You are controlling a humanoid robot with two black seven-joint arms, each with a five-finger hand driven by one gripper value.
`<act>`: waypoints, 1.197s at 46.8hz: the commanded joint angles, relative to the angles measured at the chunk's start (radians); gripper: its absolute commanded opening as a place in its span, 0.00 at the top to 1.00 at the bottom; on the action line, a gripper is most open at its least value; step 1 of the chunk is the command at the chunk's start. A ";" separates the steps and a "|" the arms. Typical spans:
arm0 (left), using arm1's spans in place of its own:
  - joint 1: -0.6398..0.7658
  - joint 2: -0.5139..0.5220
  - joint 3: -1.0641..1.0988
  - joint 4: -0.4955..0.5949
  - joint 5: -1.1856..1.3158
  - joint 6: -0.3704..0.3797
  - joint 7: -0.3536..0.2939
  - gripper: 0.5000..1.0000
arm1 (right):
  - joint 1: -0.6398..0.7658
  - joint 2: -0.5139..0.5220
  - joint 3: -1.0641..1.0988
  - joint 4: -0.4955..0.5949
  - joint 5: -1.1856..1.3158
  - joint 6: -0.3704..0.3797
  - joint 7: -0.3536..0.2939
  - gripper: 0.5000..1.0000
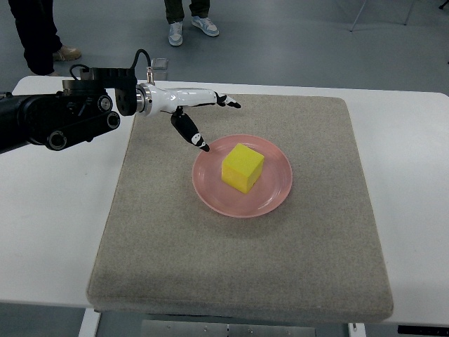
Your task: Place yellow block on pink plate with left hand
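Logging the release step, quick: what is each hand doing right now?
Left hand: open, fingers spread, holding nothing; the yellow block sits on the pink plate.
Right hand: not in view.

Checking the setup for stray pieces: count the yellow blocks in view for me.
1. The yellow block sits on the pink plate, near the middle of the grey mat. The left hand hovers beside the plate, holding nothing. No others show.

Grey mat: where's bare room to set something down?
Bare grey mat runs between the pink plate and its near edge, and right of the plate. Crowded spot: the far-left corner, where the open left hand hovers beside the plate holding the yellow block.
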 commanded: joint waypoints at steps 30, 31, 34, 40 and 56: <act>0.043 -0.120 -0.058 0.436 -0.350 0.071 0.003 0.04 | 0.000 0.000 0.000 0.000 0.000 0.000 0.001 0.15; 0.046 -0.129 -0.058 0.456 -0.376 0.075 0.006 0.04 | 0.000 0.000 0.000 0.000 0.000 0.000 0.001 0.15; 0.055 -0.163 -0.058 0.515 -0.452 0.089 0.014 0.04 | 0.000 0.000 -0.001 0.000 0.000 0.000 0.001 0.15; 0.069 -0.209 -0.058 0.607 -0.590 0.092 0.026 0.07 | 0.000 0.000 0.000 0.000 0.000 0.000 0.001 0.15; 0.072 -0.241 -0.061 0.656 -0.986 0.223 0.166 0.11 | 0.000 0.000 0.000 0.000 0.000 0.000 0.001 0.15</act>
